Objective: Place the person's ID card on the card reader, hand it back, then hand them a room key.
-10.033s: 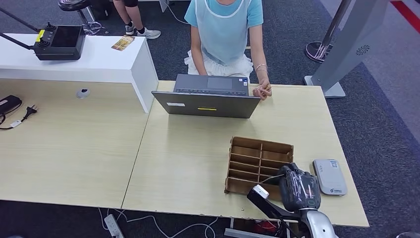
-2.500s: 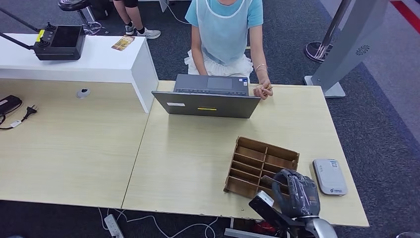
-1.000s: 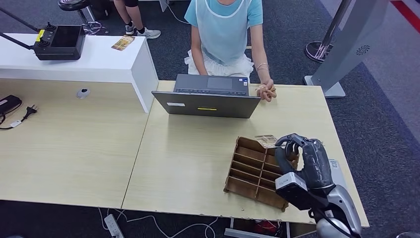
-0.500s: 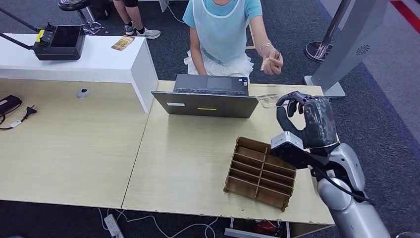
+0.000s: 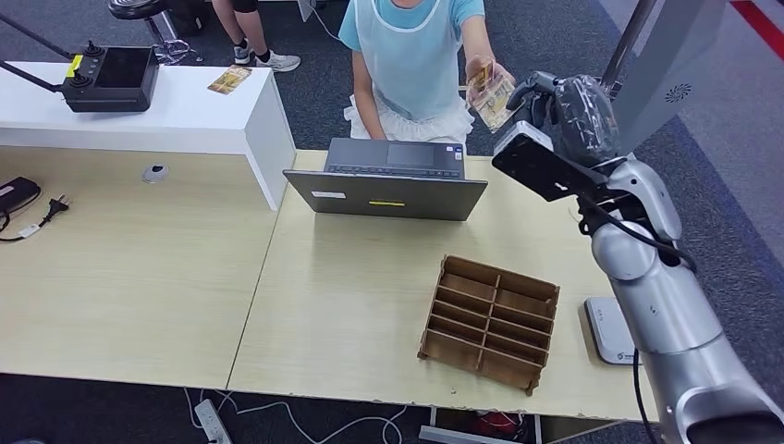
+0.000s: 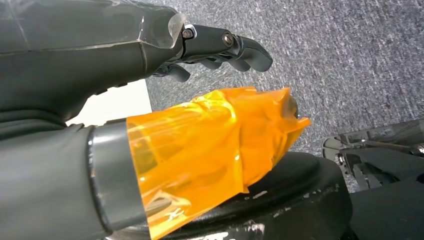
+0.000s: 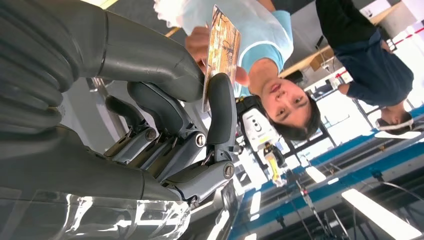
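My right hand (image 5: 566,100) is raised high over the far side of the table, beside the laptop. It pinches a patterned room key card (image 5: 491,94) between thumb and a finger (image 7: 221,105). The wrist view has the card (image 7: 222,42) edge-on at my fingertips. The person in a light blue top (image 5: 411,46) sits behind the table, and their hand (image 5: 481,70) touches the card's far end. The white card reader (image 5: 606,335) lies at the table's right edge, partly behind my forearm. My left hand (image 6: 100,55) hangs over carpet with its fingers apart, holding nothing.
A brown wooden divider box (image 5: 490,319) sits near the table's front edge. An open grey laptop (image 5: 388,180) stands at the far edge before the person. A white counter (image 5: 176,116) with a black controller (image 5: 111,79) lies at the left. A grey kiosk (image 5: 661,65) stands at the right.
My right hand has lifted the key card out of the wooden box and carried it up and away toward the person. Their hand has left the table and risen to meet the card.
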